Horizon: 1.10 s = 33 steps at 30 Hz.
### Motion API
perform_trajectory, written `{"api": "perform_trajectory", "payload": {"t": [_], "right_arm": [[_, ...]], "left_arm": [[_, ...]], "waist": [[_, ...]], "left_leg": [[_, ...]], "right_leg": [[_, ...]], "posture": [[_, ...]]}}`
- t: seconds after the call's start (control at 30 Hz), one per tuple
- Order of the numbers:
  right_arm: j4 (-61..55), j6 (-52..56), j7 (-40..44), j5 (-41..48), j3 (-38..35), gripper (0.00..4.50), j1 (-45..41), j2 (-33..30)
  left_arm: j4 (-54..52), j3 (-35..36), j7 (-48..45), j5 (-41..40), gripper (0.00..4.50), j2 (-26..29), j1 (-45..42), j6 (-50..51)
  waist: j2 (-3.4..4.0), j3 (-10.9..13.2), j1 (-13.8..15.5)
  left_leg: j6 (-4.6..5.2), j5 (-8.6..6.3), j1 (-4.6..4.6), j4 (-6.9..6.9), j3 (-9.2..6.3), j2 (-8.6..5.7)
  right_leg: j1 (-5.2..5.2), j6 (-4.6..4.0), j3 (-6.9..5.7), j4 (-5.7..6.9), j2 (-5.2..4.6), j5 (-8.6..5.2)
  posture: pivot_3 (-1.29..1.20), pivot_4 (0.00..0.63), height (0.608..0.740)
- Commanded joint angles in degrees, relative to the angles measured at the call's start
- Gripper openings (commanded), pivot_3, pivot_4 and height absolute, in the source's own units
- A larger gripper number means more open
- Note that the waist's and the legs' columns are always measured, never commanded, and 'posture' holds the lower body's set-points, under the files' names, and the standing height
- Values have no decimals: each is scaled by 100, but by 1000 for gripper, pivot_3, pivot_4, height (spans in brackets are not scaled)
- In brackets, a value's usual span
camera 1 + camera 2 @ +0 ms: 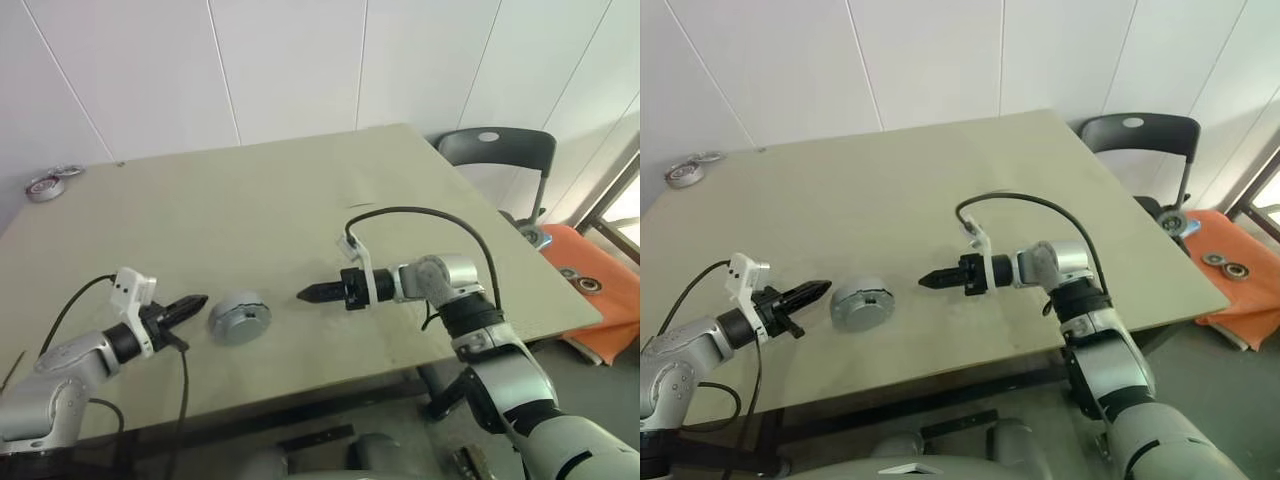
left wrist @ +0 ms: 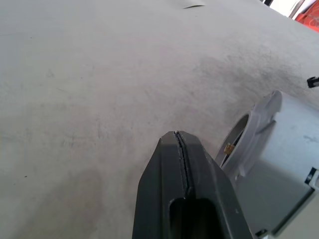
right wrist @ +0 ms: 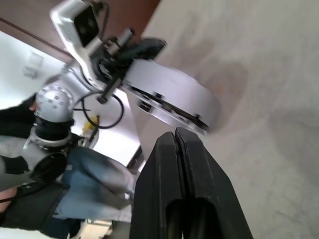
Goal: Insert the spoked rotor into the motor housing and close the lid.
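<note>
The motor housing [image 1: 238, 317] is a squat grey round part near the table's front edge, with a grey lid [image 1: 240, 306] fitted on one end. The spoked rotor is hidden. My left gripper [image 1: 195, 303] is shut and empty, and its tip points at the housing's left side from close by. My right gripper [image 1: 305, 294] is also shut and empty; it points left at the housing with a short gap between them. The right wrist view shows the housing [image 3: 174, 97] beyond my shut fingers [image 3: 164, 164]. In the left wrist view the housing [image 2: 269, 164] lies just beside my fingers [image 2: 169, 174].
Two small round parts [image 1: 45, 185] lie at the table's far left corner. A grey chair [image 1: 497, 150] stands behind the table's right side. An orange mat [image 1: 590, 280] with round parts lies on the floor to the right.
</note>
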Motion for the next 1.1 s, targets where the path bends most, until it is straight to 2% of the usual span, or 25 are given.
{"api": "perform_trajectory", "payload": {"t": [0.03, 0.13, 0.27, 0.4, 0.53, 0.63, 0.8, 1.1], "right_arm": [[454, -227, 130, -205, 123, 26, -398, 375], [483, 127, 466, -109, 225, 26, -624, 530], [-10, 485, 984, -125, 756, 26, -462, 301], [-323, 611, 1198, -218, 1247, 26, -386, 163], [-354, 569, 1173, -367, 1614, 26, -404, 255], [19, 427, 940, -451, 1467, 26, -594, 650], [968, 6, 386, -681, 978, 26, -950, 1329], [2090, -581, -250, -1060, 289, 26, -1240, 1691]], "left_arm": [[-111, 49, 27, 12, 0, 6, -5, -74], [-219, 99, -22, -72, 0, 53, 71, -4], [-539, 203, -280, -334, 0, 268, 376, 264], [-991, 374, -763, -507, 0, 748, 1066, 519], [-756, 788, -985, -479, 0, 1163, 1299, 520], [-505, 890, -888, -413, 0, 1260, 1089, 522], [-601, 723, -707, -424, 0, 1074, 871, 528], [-598, 615, -549, -362, 0, 902, 798, 456]], "waist": [[-1, 0, 2], [1, 1, 4], [-9, -5, 19], [-8, -4, -5], [-2, 0, 0], [2, 3, 2], [-2, 0, -3], [-15, -6, -1]], "left_leg": [[0, 0, -1, 0, -2, 1], [0, 0, -2, 1, -6, 0], [-1, -1, -5, 1, -11, -4], [-2, -2, -6, -1, -9, -7], [-2, -2, -3, -1, -9, 0], [-3, -2, 0, -1, -9, 4], [-5, -1, 1, 1, -12, 3], [-10, -5, -4, -2, -11, -4]], "right_leg": [[-2, 0, 0, 1, 0, 0], [-4, -1, 1, 3, 0, 1], [-1, -1, 0, -4, -5, 1], [-2, -1, 2, -10, -9, 0], [-6, 12, -4, 0, 0, -12], [-3, 12, -17, 3, 4, -13], [-4, 8, -10, 8, 2, -7], [-8, -12, 0, -4, -6, 6]], "posture": [[0, 0, 740], [0, 0, 740], [0, 0, 740], [0, 0, 740], [0, 0, 740], [0, 0, 740], [0, 0, 740], [0, 0, 740]]}}
